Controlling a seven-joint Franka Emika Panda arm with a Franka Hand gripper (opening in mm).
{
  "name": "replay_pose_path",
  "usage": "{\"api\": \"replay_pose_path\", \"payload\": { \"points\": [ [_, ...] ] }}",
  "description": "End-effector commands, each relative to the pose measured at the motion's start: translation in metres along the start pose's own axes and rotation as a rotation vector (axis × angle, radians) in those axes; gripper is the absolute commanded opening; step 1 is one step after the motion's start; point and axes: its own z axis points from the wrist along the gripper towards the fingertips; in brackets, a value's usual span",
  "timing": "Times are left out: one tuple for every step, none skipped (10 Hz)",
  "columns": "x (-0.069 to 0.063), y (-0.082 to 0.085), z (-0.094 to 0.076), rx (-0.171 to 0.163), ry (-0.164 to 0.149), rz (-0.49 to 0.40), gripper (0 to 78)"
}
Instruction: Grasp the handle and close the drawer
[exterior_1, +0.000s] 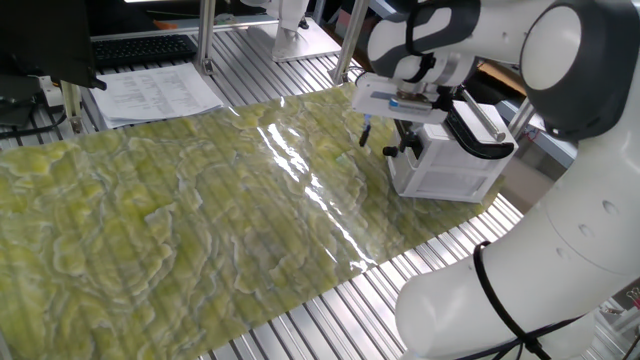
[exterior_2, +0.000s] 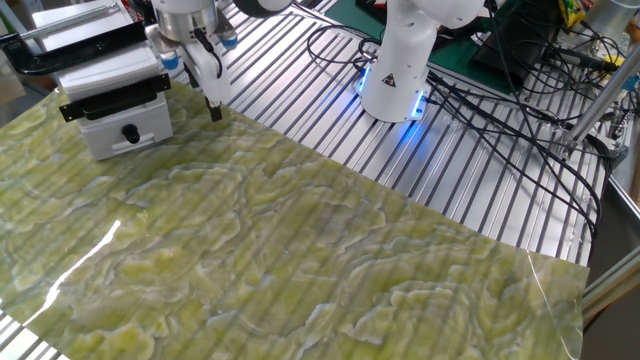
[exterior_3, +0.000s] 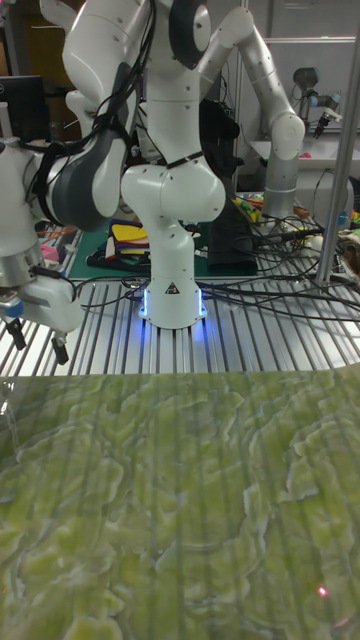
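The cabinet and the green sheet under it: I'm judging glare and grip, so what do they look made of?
The cabinet looks like white matte plastic, with faintly ribbed side walls and no shine. The green sheet looks like a glossy printed vinyl or laminate with a marbled pattern: a bright streak of reflected light crosses it. Its exact material is uncertain.

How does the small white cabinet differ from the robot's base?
The cabinet is a low flat-sided box; the robot's base is a taller rounded column. The cabinet has a black band across its top; the base glows blue at its foot. The cabinet sits at the edge of the green mat; the base stands on bare metal slats. Both are white.
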Motion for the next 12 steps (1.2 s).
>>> {"api": "replay_pose_path", "payload": {
  "points": [
    [-0.007,0.0157,-0.0136,-0.023,0.007,-0.056,77.4],
    [-0.009,0.0216,-0.0177,-0.023,0.01,-0.058,77.4],
    [-0.009,0.0218,-0.0178,-0.022,0.011,-0.052,77.4],
    [-0.009,0.0218,-0.0178,-0.021,0.012,-0.051,77.4],
    [-0.009,0.0218,-0.0178,-0.02,0.01,-0.044,77.4],
    [-0.009,0.0218,-0.0178,-0.02,0.007,-0.037,77.4],
    [-0.009,0.0218,-0.0178,-0.021,0.005,-0.034,77.4],
    [-0.009,0.0218,-0.0178,-0.017,0.005,-0.041,77.4],
    [-0.009,0.0218,-0.0178,-0.002,-0.002,-0.046,77.4],
    [-0.009,0.0218,-0.0178,0.028,-0.013,-0.06,77.4],
    [-0.009,0.0218,-0.0178,0.041,-0.019,-0.07,77.4],
    [-0.009,0.0218,-0.0178,0.028,-0.015,-0.072,77.4]
  ]
}}
